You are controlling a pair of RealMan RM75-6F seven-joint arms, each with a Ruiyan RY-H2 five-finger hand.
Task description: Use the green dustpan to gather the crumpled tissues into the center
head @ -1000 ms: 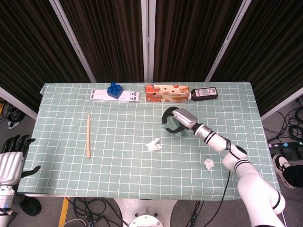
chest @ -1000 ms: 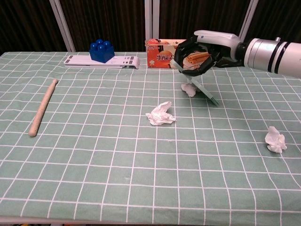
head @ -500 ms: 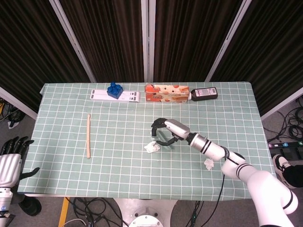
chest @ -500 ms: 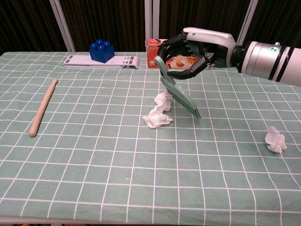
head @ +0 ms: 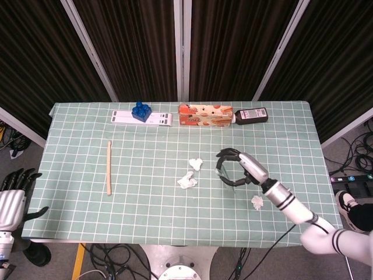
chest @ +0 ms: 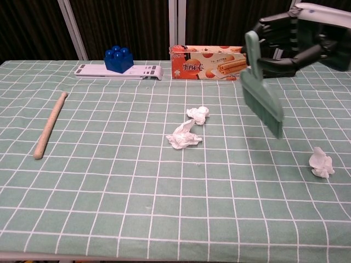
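Observation:
My right hand [chest: 293,45] [head: 240,168] grips the handle of the green dustpan [chest: 262,98], which hangs lifted above the table, right of centre. Two crumpled tissues lie close together near the middle: a larger one [chest: 184,137] [head: 186,181] and a smaller one [chest: 198,114] [head: 196,163] just behind it. A third tissue [chest: 321,163] [head: 257,202] lies apart at the front right, below and right of the dustpan. My left hand [head: 14,195] hangs off the table's left edge with fingers apart, holding nothing.
A tan stick [chest: 49,125] lies on the left. Along the back stand a white strip [chest: 118,70] with a blue block [chest: 118,58], a snack box [chest: 205,56] and a dark bottle [head: 252,115]. The checked cloth [chest: 109,186] covers the table.
My right hand has lifted the dustpan off the tissues and swung it right and toward the front. The smaller tissue stays beside the larger one. The left hand has not moved.

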